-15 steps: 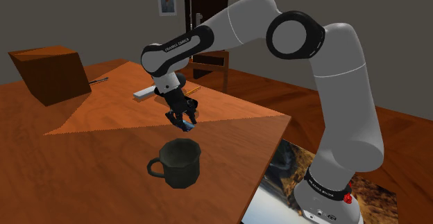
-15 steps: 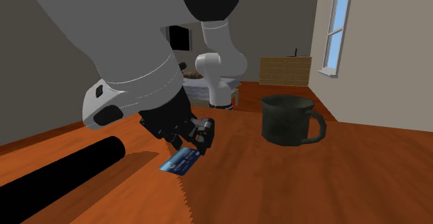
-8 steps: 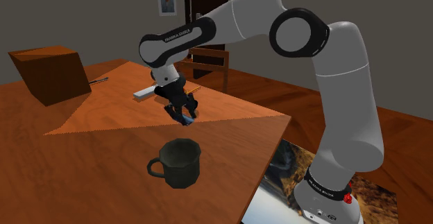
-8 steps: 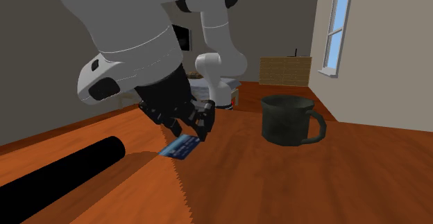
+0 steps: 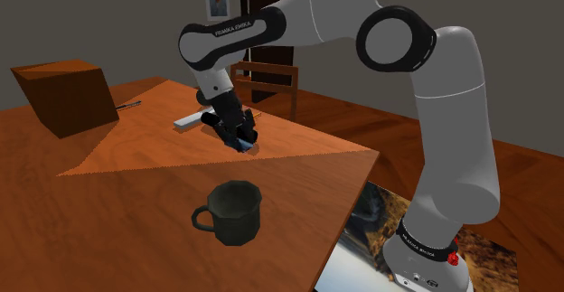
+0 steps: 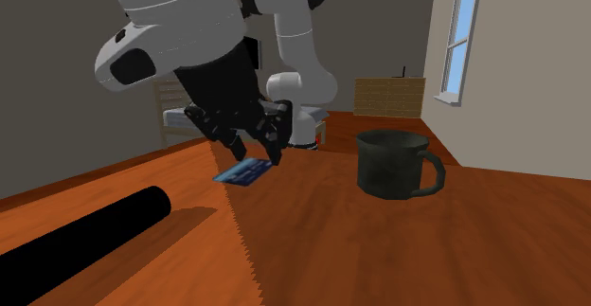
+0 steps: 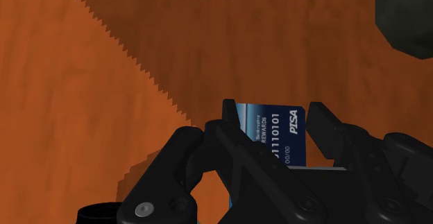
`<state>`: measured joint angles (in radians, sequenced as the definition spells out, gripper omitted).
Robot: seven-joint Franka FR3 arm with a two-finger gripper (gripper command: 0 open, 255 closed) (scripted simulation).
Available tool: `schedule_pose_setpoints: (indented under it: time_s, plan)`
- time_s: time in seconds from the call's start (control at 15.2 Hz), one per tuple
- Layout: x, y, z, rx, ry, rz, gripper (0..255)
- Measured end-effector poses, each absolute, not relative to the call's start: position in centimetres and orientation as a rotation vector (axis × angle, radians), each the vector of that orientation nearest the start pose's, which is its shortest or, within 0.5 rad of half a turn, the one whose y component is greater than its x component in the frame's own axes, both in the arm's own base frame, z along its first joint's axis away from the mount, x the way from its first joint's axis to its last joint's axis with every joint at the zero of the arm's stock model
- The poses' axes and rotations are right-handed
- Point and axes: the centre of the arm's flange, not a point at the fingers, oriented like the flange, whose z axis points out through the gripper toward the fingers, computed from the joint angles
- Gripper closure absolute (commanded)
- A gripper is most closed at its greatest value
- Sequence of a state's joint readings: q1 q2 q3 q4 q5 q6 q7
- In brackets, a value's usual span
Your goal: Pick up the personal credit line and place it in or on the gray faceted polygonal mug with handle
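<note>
In the shoulder view, the black gripper (image 5: 240, 140) is seen closed on a small blue credit card (image 5: 247, 146), of which a sliver is made out at the fingertips. The card is held clear of the wooden table (image 5: 136, 182), beyond the dark faceted mug (image 5: 237, 211), which stands near the table's front edge with its handle turned toward the view's left. The white arm (image 5: 316, 14) is arched high from the stand (image 5: 425, 261) at the lower right, and its forearm is bent down and to the left so that the gripper is pointed at the tabletop. A brown box (image 5: 65, 96) is set at the table's far left, well apart from the gripper.

In the second exterior view, the gripper (image 6: 258, 154) is shown hanging from the wrist at a slant. The fingers (image 6: 277, 143) are pinched on two opposite edges of the credit card (image 6: 241, 172), which is tilted, nearly flat, and kept in the air above the table (image 6: 379, 247). The mug (image 6: 388, 162) is placed to the view's right of the gripper, upright, apart from the card, its handle toward the right. A black cylinder (image 6: 85, 238) is laid across the lower left.

In the wrist view, the credit card (image 7: 277, 143) is clasped nearly flat between the two fingers (image 7: 232, 125) of the gripper (image 7: 274, 113), both pressed to its sides. White lettering, "REWARDS" and "PISA", can be read on its blue face. The table (image 7: 139, 49) lies beneath, and part of the mug (image 7: 409, 14) is caught off to one side, ahead of the gripper.
</note>
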<state>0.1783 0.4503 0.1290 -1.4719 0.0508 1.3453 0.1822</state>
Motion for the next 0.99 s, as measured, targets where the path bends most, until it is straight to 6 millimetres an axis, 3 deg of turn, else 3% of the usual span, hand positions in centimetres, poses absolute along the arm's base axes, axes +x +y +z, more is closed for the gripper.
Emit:
schedule_pose_setpoints:
  time_s: [0.99]
  plan:
    - [59.1,18.2,47.1,-3.034,-0.19,0.911,255]
